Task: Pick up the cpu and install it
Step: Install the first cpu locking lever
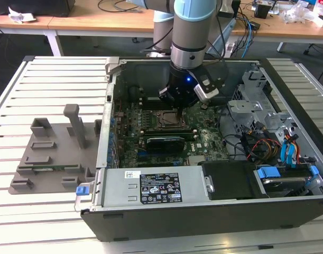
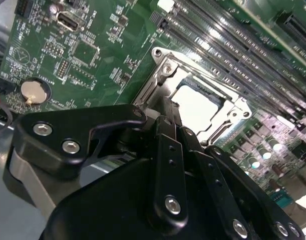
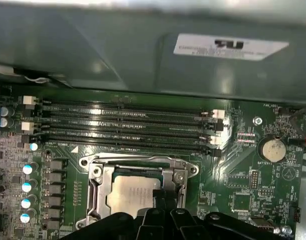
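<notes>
The cpu [image 3: 130, 196] is a small square chip with a silver-grey top, lying flat inside the open socket frame [image 3: 95, 172] on the green motherboard [image 3: 248, 180]. The second wrist view shows the cpu [image 2: 200, 107] from a slant. My gripper [image 3: 163, 200] hangs straight over the socket, and its black tip reaches down to one edge of the chip. That tip [image 2: 168, 114] lies against the chip's side in the second wrist view. In the exterior view the gripper [image 1: 178, 112] is low inside the open computer case [image 1: 150, 222], above the socket [image 1: 166, 117].
Memory slots [image 3: 127, 125] run alongside the socket, and a coin battery [image 3: 271, 148] sits near them. A long black graphics card [image 1: 164, 142] lies just in front of the socket. Drive cages and cables [image 1: 267, 137] fill the exterior view's right. A grey fixture [image 1: 50, 153] stands on the slatted table [image 1: 24, 100].
</notes>
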Robot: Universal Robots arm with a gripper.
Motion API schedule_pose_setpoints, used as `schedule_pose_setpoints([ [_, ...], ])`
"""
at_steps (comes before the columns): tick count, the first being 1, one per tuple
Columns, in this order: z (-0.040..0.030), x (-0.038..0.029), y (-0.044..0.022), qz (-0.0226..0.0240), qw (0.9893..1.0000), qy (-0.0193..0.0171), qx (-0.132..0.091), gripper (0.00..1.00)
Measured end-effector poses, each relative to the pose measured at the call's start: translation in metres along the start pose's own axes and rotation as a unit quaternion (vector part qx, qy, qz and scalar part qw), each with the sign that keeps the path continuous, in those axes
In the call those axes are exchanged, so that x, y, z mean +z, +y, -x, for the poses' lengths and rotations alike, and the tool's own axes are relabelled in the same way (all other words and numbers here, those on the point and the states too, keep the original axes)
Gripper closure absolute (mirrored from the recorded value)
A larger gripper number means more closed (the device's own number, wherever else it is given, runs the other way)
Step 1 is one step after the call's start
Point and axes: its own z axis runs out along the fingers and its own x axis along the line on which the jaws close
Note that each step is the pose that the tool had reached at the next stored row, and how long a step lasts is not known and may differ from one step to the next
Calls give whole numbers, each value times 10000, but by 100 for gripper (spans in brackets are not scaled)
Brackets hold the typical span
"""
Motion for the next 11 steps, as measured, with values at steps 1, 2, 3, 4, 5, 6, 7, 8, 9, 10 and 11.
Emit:
schedule_pose_setpoints([
  [1,-1,0,-13,0,10000,0,0,89],
  [2,-2,1,-22,0,10000,0,0,89],
  [3,-2,1,-26,0,10000,0,0,89],
  [4,-2,0,-34,0,10000,0,0,89],
  [5,-3,-3,-37,-1,10000,0,0,89],
  [6,-3,-10,-38,-2,10000,0,1,89],
  [7,-3,-29,-40,-2,10000,-1,1,89],
  [8,-2,-41,-40,-2,10000,-3,0,89],
  [9,-2,-56,-41,-2,10000,-5,0,89],
  [10,-1,-85,-41,-3,10000,-8,-1,89],
  [11,-1,-112,-42,-3,10000,-11,0,89],
])
